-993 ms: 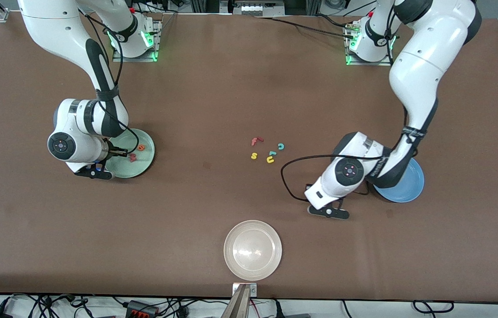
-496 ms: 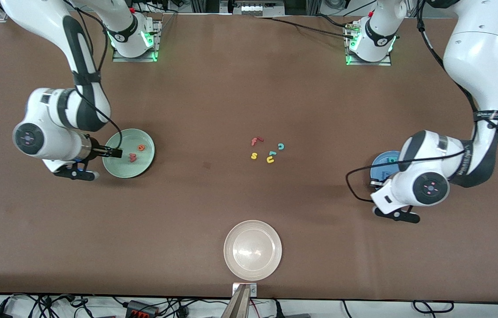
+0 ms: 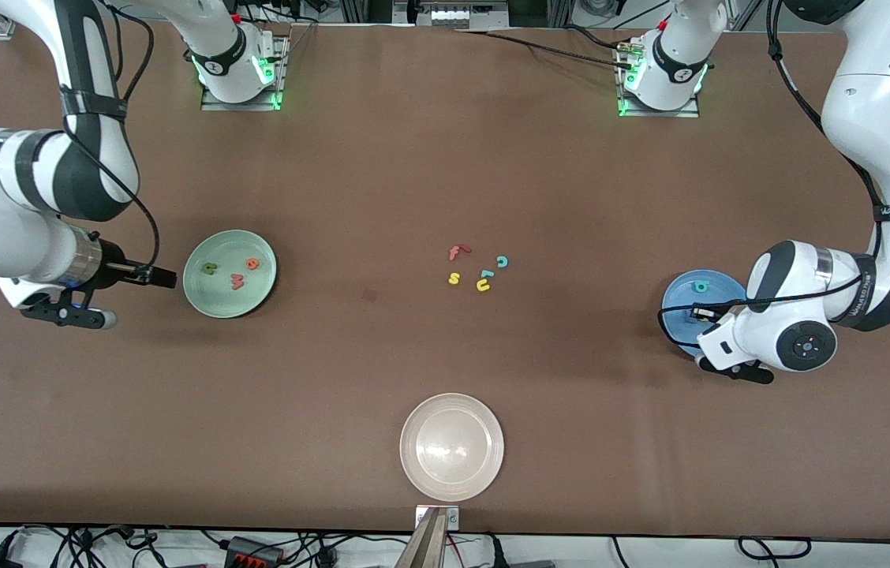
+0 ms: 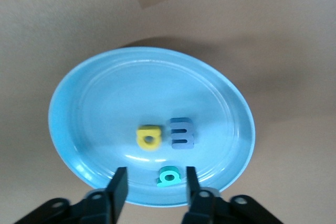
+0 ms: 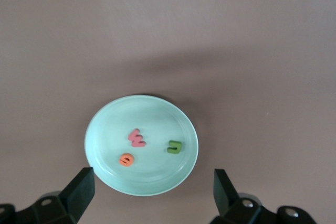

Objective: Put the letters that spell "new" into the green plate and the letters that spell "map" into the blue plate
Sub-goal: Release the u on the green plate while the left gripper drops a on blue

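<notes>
The green plate [image 3: 228,304] holds the dark green n [image 3: 210,269], the orange e [image 3: 253,263] and the red w [image 3: 237,281]. My right gripper [image 3: 162,276] hangs open and empty just off its rim, toward the right arm's end of the table. In the right wrist view the green plate [image 5: 157,177] shows the n [image 5: 175,146], e [image 5: 126,159] and w [image 5: 137,138] ahead of the right gripper [image 5: 152,192]. The blue plate [image 4: 105,103] holds the yellow a [image 4: 148,137], blue m [image 4: 181,132] and teal p [image 4: 169,177]. My left gripper [image 4: 155,186] is open over the plate, fingers either side of the p without touching it.
Loose letters lie mid-table: a red f [image 3: 457,252], a yellow s [image 3: 454,278], a teal c [image 3: 502,261] and a yellow u [image 3: 483,285]. A whitish-beige plate [image 3: 452,446] sits near the front edge. The left arm covers part of the blue plate [image 3: 678,292].
The left arm swung over the blue plate and opened; the p now lies in it. The right gripper opened, left the n in the green plate and drew back off its rim.
</notes>
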Available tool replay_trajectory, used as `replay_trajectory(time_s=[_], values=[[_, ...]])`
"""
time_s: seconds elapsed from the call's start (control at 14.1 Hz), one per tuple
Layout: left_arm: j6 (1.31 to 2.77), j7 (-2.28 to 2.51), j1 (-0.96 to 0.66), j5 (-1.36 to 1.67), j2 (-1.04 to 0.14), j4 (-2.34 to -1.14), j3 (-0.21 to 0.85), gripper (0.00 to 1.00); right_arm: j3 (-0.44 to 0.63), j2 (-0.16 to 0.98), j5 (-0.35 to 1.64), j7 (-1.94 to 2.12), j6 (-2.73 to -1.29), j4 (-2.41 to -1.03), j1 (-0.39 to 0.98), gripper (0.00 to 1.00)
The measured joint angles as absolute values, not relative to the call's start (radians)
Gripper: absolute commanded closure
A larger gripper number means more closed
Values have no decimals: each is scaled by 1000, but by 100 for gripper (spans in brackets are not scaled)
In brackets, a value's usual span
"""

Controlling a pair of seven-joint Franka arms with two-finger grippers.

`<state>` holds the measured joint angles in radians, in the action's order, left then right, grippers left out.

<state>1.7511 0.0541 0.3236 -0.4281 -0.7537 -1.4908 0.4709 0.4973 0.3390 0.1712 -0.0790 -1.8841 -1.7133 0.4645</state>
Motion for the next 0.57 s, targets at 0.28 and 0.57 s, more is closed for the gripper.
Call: replay_trajectory(time_s=[0.28,0.57], values=[[1727,56,317,-428,-701,-1432,534,0,490,304,171,-75,-1872,-1610,452,0],[1624,56,315,-413,-612,-1345,601,0,302,250,156,-75,-1778,-1502,209,0]])
